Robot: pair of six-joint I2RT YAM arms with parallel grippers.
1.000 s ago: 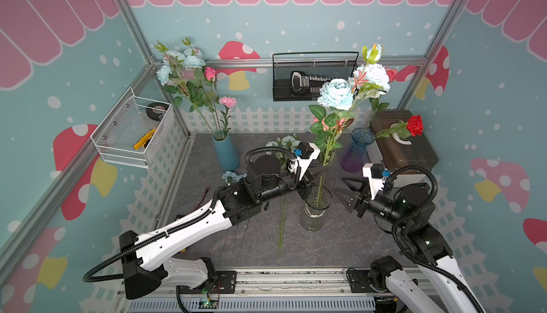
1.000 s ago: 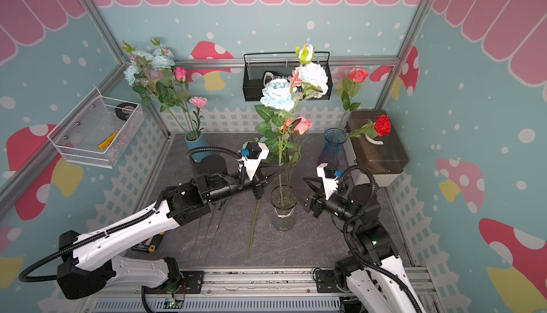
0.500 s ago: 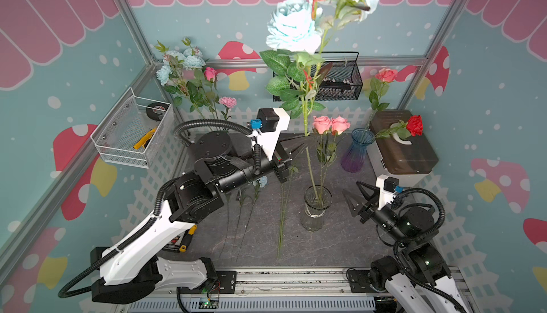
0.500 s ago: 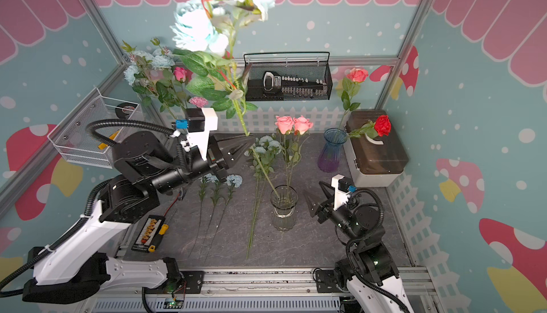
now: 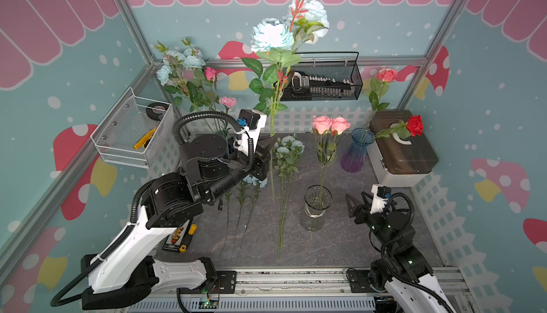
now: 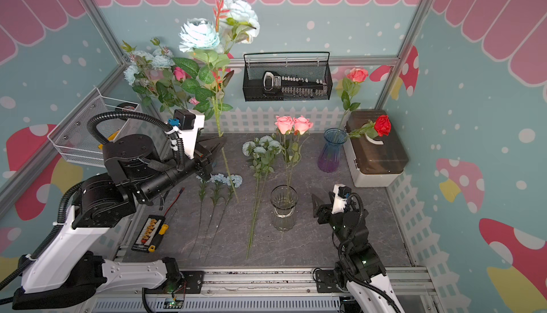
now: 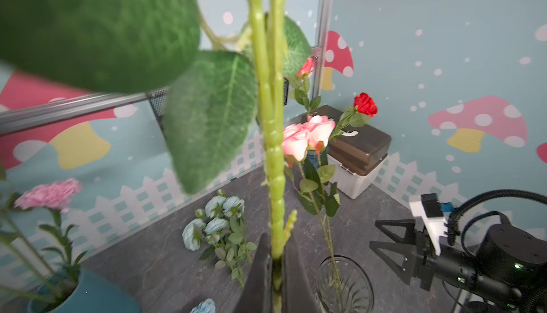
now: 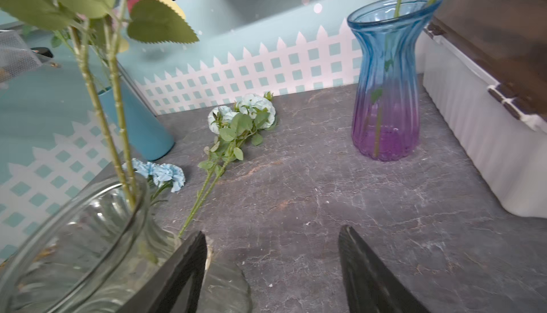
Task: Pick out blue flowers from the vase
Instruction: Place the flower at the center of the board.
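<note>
- left gripper (image 7: 276,255) clamps the blue flower (image 5: 272,37) by its stem, clear of the glass vase (image 5: 316,208); top-heavy, it may slip
- right gripper (image 8: 272,231) gapes empty beside the vase; 1 nudge topples it

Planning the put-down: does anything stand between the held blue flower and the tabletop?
Nothing visible: the blue flower in the left gripper hangs clear of the glass vase, above the table beside the laid carnations.
</note>
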